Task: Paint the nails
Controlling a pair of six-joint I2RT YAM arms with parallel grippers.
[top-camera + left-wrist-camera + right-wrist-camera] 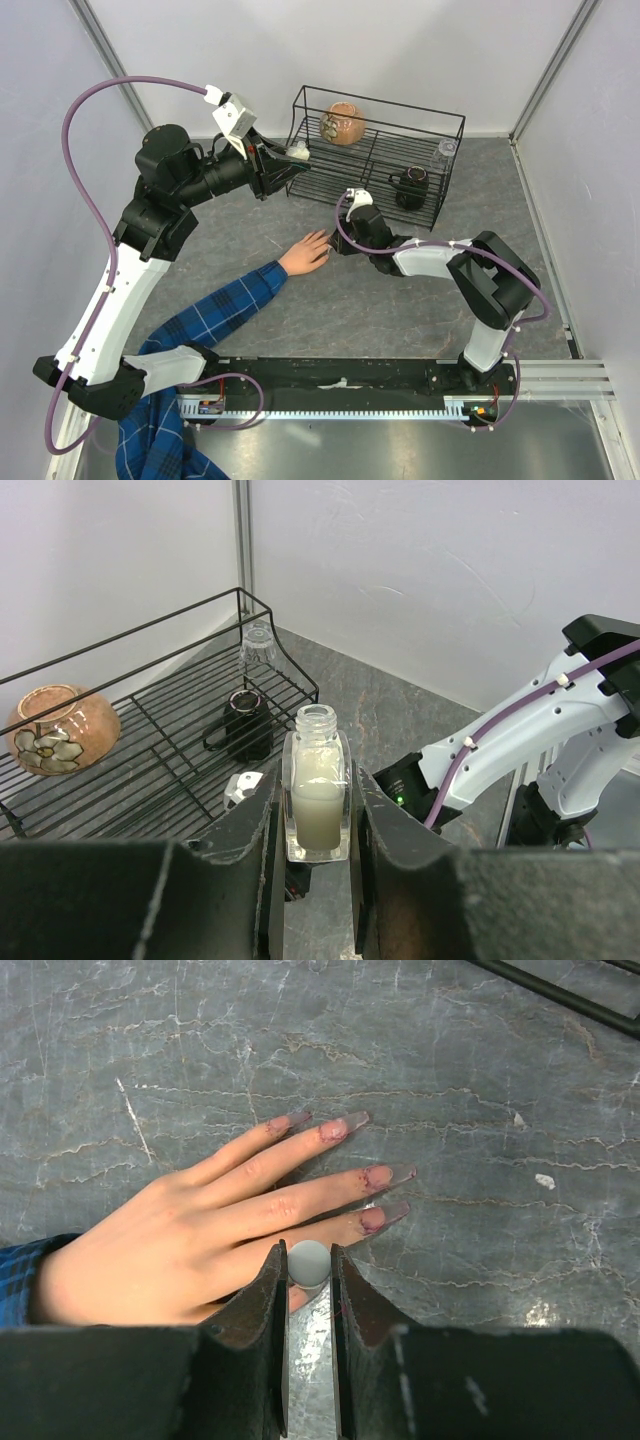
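Over the hand [170, 1250], the right tool [307, 1256], clenching the cap [309, 1265], should stroke lightly within each nail [372, 1175] while the left tool [315, 800] grips the bottle [314, 730] steady.

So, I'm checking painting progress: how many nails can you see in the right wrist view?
4: topmost nail, second nail, third nail, lowest nail. The thumb's may be hidden behind the right claw.

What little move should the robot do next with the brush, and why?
Probably ease the right pincer forward toward the nearest nail. It grips the white brush cap just behind that fingertip, the four visible nails carry only patchy reddish smears, and the left pincer holds the open bottle aside.
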